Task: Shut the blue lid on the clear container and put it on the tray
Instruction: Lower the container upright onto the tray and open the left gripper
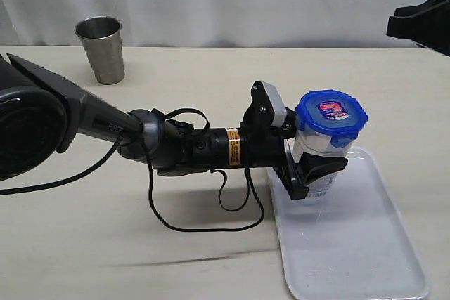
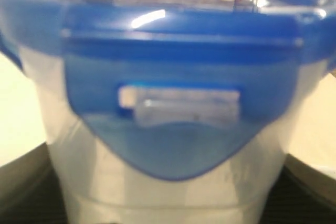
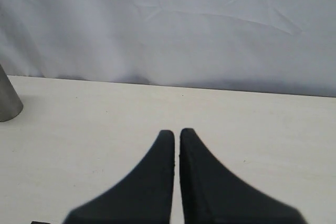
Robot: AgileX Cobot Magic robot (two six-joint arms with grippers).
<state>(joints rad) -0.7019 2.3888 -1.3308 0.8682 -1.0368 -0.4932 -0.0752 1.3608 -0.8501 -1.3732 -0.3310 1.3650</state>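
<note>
Left gripper (image 1: 309, 150) clasps the clear container (image 1: 321, 144), blue lid (image 1: 330, 114) on, at the tray's (image 1: 355, 247) eleven o'clock corner; right gripper (image 3: 176, 142) pinched closed, empty.

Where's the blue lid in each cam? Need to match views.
Exterior: blue lid right of centre, seated on the clear container.
Left wrist: lid fills the frame close up, on the container.
Right wrist: not in it.
Shared landmark: steel cup, far left in exterior, at the frame edge in right wrist.

Closed end effector (image 3: 176, 135), table (image 3: 79, 129), perhaps steel cup (image 3: 7, 98)
</note>
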